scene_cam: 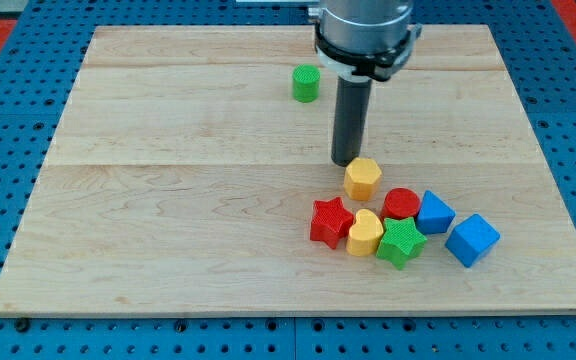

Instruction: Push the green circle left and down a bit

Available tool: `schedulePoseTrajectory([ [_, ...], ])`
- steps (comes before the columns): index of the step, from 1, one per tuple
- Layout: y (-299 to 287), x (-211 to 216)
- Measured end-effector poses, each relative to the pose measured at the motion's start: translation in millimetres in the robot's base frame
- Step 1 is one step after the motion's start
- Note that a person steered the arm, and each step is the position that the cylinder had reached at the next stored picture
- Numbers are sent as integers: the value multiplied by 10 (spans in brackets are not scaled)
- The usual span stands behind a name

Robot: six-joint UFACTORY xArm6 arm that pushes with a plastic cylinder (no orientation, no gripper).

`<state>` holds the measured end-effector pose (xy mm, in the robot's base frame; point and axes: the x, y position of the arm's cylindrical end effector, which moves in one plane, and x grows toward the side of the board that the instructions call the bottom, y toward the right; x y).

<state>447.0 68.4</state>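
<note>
— Camera view first: where's the green circle [306, 83]?
— Upper middle of the frame, on the pale wooden counter [168, 200], slightly right of centre. Standing alone, well apart from every other block.
— Pointing which way? Any long axis?
— Round as seen from above, so no heading to read and no long axis to pick out. Sitting upright, flat face up.
— And relative to my tip [346, 161]?
— Up and to the left of it in the frame. Not touching; a clear stretch of bare wood between them. Tip down near the frame's centre, at the end of the straight dark rod [351, 120] hanging from the grey arm housing [364, 30] at the top edge.
— State of the claw?
— No claw on this arm at all, just that rod, so nothing spread, nothing pressed together, nothing pinched.
— Closest block to the tip?
— Yellow hexagon [362, 179], just beside the tip, below and to its right. Touching or only nearly so, cannot tell.
— Rest of the cluster?
— Lower right of centre, packed close. Red star [331, 222] on the left, yellow heart [365, 233] next to it, green star [400, 242] right of that. Red circle [401, 204] above the green star, under the hexagon. Two blue blocks further right: blue triangle by the red circle [434, 212], and outer blue cube [472, 240] furthest right.
— Around the counter?
— Blue pegboard [8, 120] on all sides.
</note>
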Motion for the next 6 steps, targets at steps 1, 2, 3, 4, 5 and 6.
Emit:
schedulePoseTrajectory([
  [1,212,316],
  [2,602,-120],
  [3,1272,-900],
  [4,1173,-1550],
  [5,-30,-1563],
  [6,-1004,-1662],
])
